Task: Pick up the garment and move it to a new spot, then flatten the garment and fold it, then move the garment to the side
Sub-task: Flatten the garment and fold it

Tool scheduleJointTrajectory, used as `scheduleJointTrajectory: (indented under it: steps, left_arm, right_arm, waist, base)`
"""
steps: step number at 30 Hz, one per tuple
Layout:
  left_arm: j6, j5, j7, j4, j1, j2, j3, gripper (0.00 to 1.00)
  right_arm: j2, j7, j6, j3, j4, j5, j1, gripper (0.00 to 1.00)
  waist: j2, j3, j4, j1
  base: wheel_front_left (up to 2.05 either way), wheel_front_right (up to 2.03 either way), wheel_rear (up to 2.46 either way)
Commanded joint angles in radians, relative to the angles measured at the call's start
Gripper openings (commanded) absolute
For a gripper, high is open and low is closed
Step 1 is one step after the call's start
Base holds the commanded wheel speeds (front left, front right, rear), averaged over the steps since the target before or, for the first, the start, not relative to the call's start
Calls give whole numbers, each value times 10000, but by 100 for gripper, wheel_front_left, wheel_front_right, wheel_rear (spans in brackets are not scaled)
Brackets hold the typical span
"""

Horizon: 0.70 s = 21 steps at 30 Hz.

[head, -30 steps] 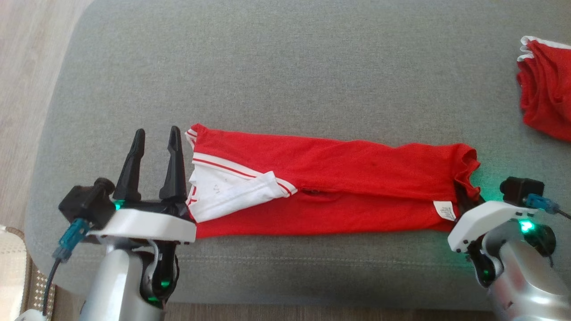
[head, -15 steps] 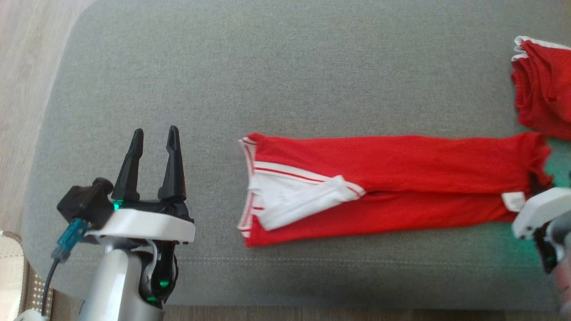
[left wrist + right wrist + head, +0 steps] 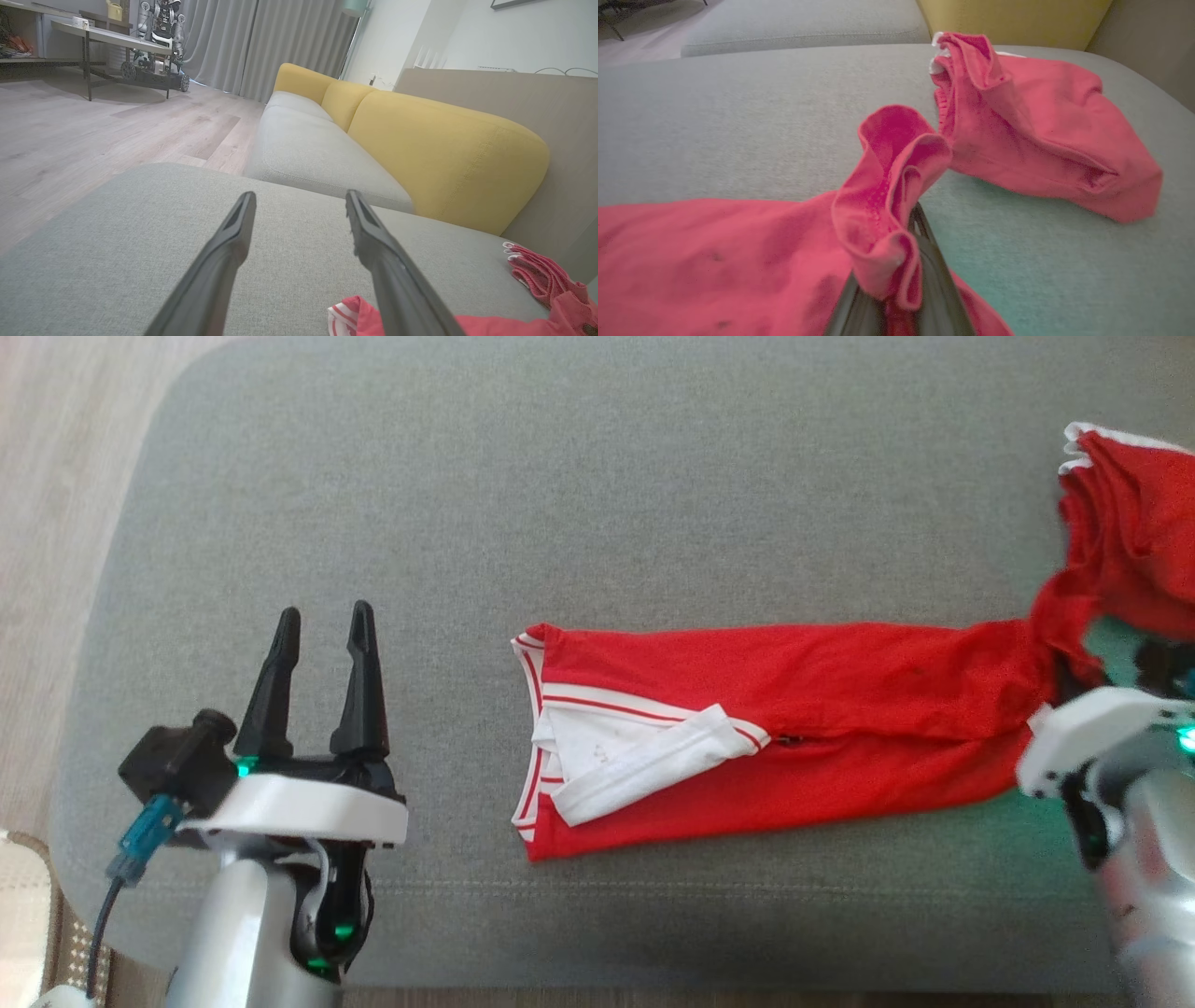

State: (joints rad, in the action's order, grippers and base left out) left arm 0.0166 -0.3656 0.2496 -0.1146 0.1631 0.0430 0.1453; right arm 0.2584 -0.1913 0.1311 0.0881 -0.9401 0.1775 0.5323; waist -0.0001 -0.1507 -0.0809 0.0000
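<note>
The garment (image 3: 794, 709) is a red shirt with a white, red-striped collar, folded into a long band across the grey cushion (image 3: 579, 504). My right gripper (image 3: 1062, 683) is shut on its right end, which is bunched and raised off the cushion. In the right wrist view the red hem (image 3: 887, 196) curls over that gripper's (image 3: 909, 242) dark fingers. My left gripper (image 3: 324, 613) stands open at the lower left, well clear of the collar end. In the left wrist view the collar corner (image 3: 348, 317) lies beside my left gripper's (image 3: 299, 198) right finger.
A second red garment (image 3: 1134, 541) lies crumpled at the cushion's far right, close to the raised end; it also shows as a heap (image 3: 1041, 126). A yellow sofa back (image 3: 444, 149) lies beyond. Wood floor (image 3: 56, 476) borders the cushion's left edge.
The right gripper has dragged the garment to the right, away from the left gripper, and lifted its right end toward the second red garment. The left gripper has stayed put.
</note>
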Motion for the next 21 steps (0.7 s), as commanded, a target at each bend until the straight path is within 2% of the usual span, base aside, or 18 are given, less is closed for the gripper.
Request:
scheduleJointTrajectory:
  steps: [1, 10, 11, 17, 21]
  left_arm:
    - [-63, -102, 122, 279, 153, 72, -383, 100]
    - [-40, -190, 122, 211, -82, 72, -496, 100]
    - [-40, -190, 122, 211, -82, 72, -496, 100]
    - [-5, -204, 122, 186, -127, 72, -545, 100]
    - [9, -233, 122, 175, -109, 72, -544, 100]
  right_arm:
    - [-87, 140, -4, -423, 628, 217, -2, 0]
    - [-688, 1782, -4, -1813, 3889, 1496, -1050, 0]
    - [-688, 1782, -4, -1813, 3889, 1496, -1050, 0]
    - [-1240, 3094, -4, -2259, 6418, 2351, -1697, 0]
    - [-1705, 3868, -4, -2590, 7642, 3008, -2131, 0]
  waist:
    - [1, 124, 19, 0]
    - [1, 583, 132, 0]
    - [1, 583, 132, 0]
    - [1, 673, 156, 0]
    - [1, 706, 119, 0]
  base:
    - [0, 0, 0]
    - [0, 0, 0]
    - [0, 0, 0]
    - [0, 0, 0]
    - [0, 0, 0]
